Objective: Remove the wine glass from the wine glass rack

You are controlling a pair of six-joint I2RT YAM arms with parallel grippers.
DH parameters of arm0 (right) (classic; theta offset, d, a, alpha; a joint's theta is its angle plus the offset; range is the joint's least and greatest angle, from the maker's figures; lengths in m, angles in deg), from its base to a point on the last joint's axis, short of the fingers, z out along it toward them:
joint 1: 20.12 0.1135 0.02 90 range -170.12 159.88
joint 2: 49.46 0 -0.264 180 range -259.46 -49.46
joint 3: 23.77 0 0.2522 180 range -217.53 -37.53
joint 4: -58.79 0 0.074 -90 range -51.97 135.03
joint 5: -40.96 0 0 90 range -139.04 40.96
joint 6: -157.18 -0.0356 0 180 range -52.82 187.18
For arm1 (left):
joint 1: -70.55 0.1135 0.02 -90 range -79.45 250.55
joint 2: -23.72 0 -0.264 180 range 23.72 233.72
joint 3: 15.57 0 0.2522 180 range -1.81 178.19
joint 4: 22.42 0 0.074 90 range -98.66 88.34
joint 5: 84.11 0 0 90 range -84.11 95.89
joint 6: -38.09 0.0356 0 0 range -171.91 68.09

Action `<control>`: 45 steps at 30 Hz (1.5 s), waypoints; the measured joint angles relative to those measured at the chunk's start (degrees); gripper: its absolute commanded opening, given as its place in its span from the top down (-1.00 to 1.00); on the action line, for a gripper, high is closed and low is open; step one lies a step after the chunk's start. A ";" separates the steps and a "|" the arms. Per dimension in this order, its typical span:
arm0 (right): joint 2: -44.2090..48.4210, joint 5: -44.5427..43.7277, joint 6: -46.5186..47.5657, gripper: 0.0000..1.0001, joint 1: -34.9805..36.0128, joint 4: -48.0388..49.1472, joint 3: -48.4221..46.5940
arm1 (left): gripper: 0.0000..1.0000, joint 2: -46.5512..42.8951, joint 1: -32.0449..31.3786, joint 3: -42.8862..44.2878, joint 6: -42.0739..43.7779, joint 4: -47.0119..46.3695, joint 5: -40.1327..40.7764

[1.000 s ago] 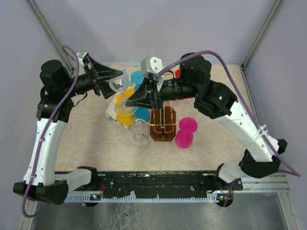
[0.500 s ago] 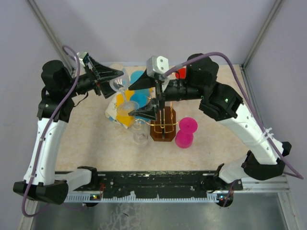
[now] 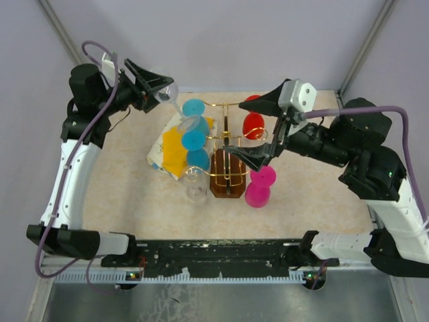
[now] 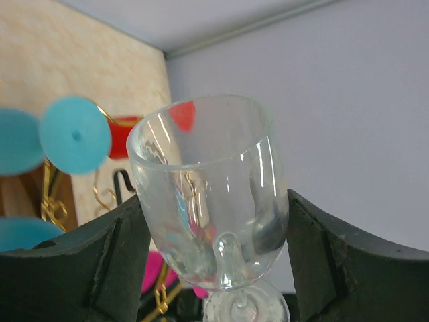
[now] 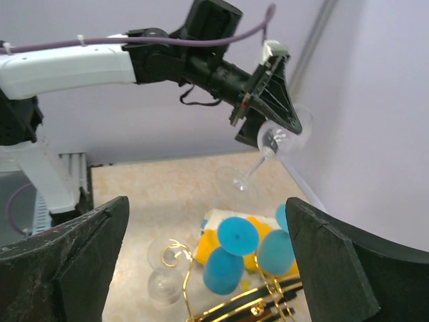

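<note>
Right jaws drew back, spread wide; left jaws clasp wine glass [image 4: 204,181].

Wine glass [image 4: 208,194] in left claw [image 3: 165,91], rack [image 3: 226,176] rightward

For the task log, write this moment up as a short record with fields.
left gripper: closed on the bowl of the wine glass
wine glass: clear, tilted, in the air, apart from the wine glass rack
right gripper: open, empty, to the right of the rack
on rack: blue glasses, red glass
by rack: pink glass, clear glass, cloth
</note>
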 measured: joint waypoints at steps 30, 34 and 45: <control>-14.62 -8.85 -30.16 -0.98 -39.93 -23.76 -8.94 | 0.05 15.08 6.14 -13.99 51.91 -28.81 62.64; -15.76 -4.87 -30.88 -0.98 -40.92 -23.28 -7.45 | 0.04 18.78 6.14 -16.33 55.84 -37.57 65.96; -16.61 3.50 -32.02 -0.80 -46.47 -19.06 -0.15 | -0.07 28.57 7.19 -23.78 63.43 -60.87 71.80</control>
